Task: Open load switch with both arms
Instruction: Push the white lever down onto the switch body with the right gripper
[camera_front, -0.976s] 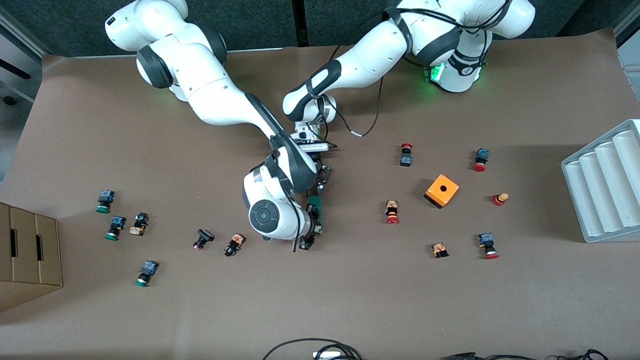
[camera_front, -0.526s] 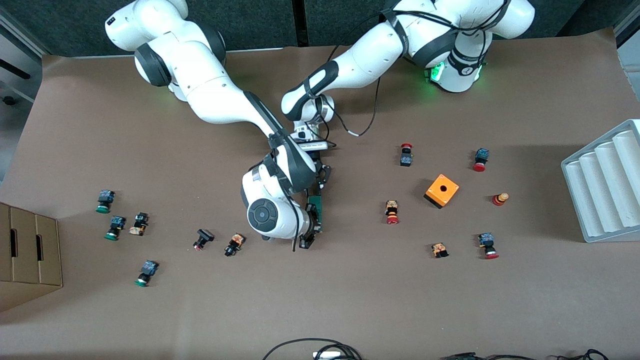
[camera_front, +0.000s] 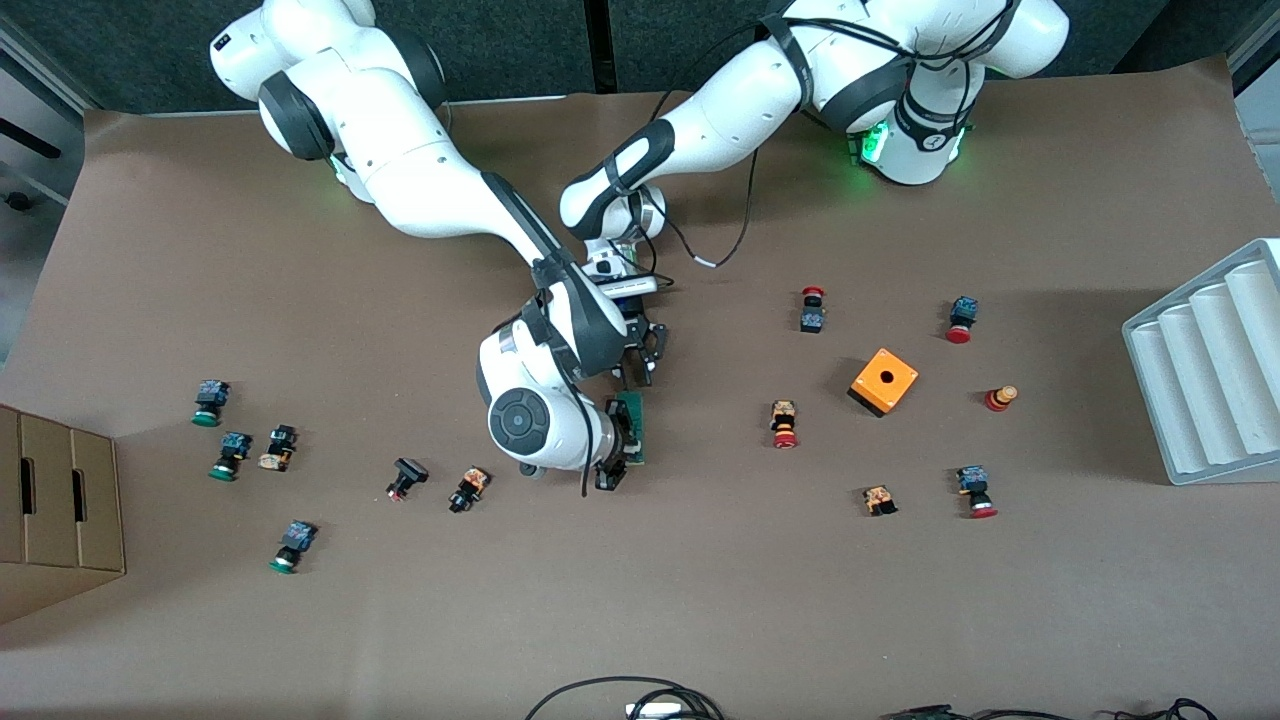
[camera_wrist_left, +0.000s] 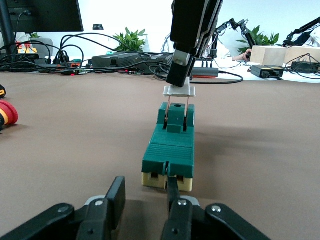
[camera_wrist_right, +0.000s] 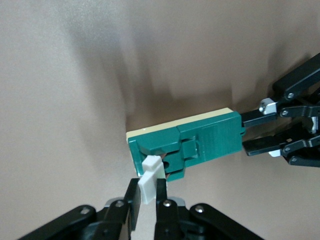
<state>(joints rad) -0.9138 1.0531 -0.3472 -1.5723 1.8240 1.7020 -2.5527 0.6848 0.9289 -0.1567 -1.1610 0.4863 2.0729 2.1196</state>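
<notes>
The load switch (camera_front: 632, 428), a dark-green block on a cream base, lies flat mid-table. My right gripper (camera_front: 610, 472) stands at the end nearer the front camera. In the right wrist view that gripper (camera_wrist_right: 146, 192) is shut on the switch's white piece (camera_wrist_right: 150, 182). The left wrist view shows the white piece (camera_wrist_left: 179, 91) lifted off the green body (camera_wrist_left: 169, 145), with two thin pins still reaching into it. My left gripper (camera_front: 640, 372) is at the switch's other end. Its jaws (camera_wrist_left: 145, 180) stand apart with nothing between them. One finger (camera_wrist_left: 172, 187) touches the cream end; the other is off to the side.
An orange cube with a hole (camera_front: 884, 381) and red-capped push buttons (camera_front: 784, 424) lie toward the left arm's end. Green-capped buttons (camera_front: 207, 402) and a cardboard box (camera_front: 60, 500) are toward the right arm's end. A button (camera_front: 468, 489) lies close to the right hand. A white grooved tray (camera_front: 1210, 370) sits at the table edge.
Both arms have shifted slightly toward the robots' bases. The load switch lies where it was.
</notes>
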